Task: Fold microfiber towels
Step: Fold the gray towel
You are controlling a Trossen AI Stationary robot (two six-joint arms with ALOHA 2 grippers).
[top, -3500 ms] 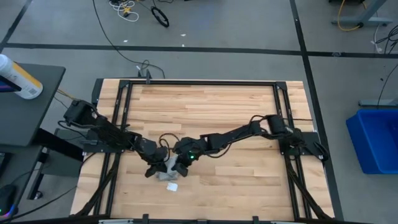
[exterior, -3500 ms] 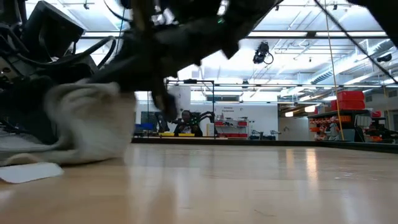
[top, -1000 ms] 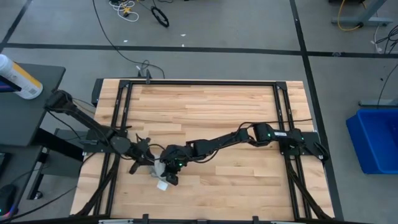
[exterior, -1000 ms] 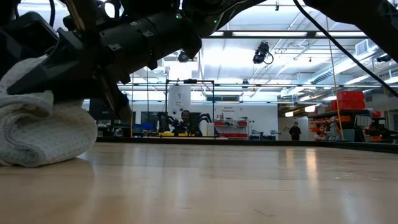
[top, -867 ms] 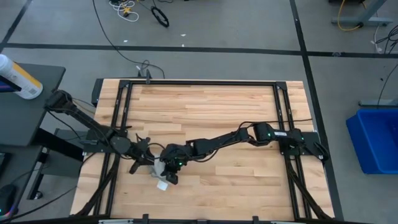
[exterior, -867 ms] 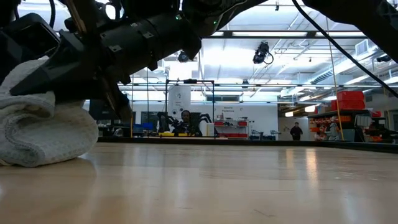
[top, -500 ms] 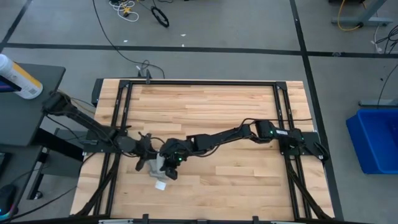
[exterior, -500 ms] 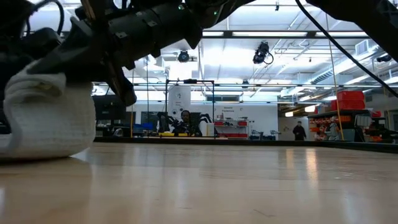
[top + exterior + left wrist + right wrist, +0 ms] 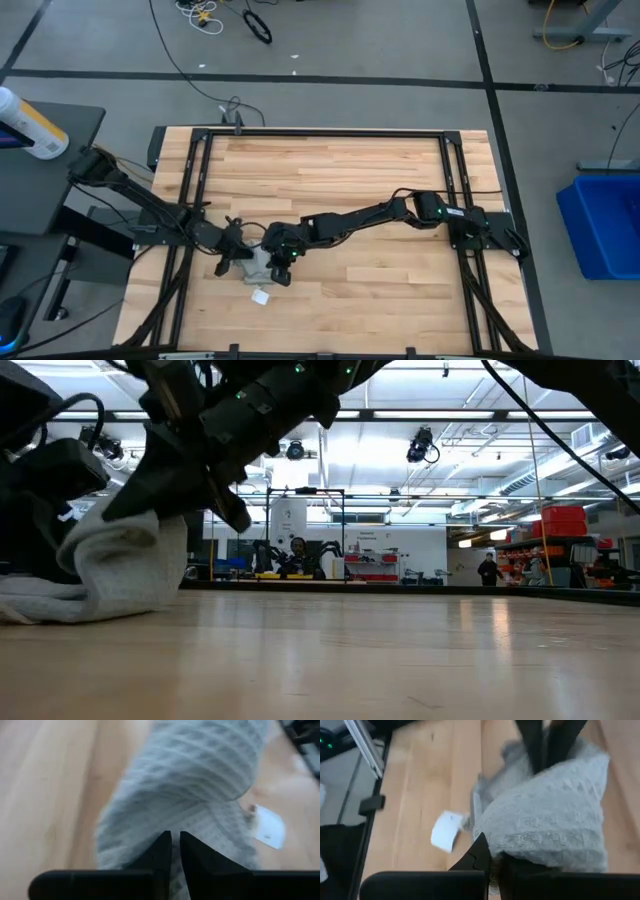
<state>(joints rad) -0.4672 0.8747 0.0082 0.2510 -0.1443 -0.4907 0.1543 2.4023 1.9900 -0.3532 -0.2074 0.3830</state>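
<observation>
My right gripper (image 9: 492, 865) is pinched tight on a raised fold of the microfiber towel (image 9: 547, 827); my left gripper (image 9: 175, 851) is slightly open at its opposite side. The bunched towel lies between them near the table's (image 9: 350, 180) front left.

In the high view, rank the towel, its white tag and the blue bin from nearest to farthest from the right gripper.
1. The towel: the right gripper is on it, front left of the table.
2. The white tag: just in front of the towel.
3. The blue bin: off the table, far right.
</observation>
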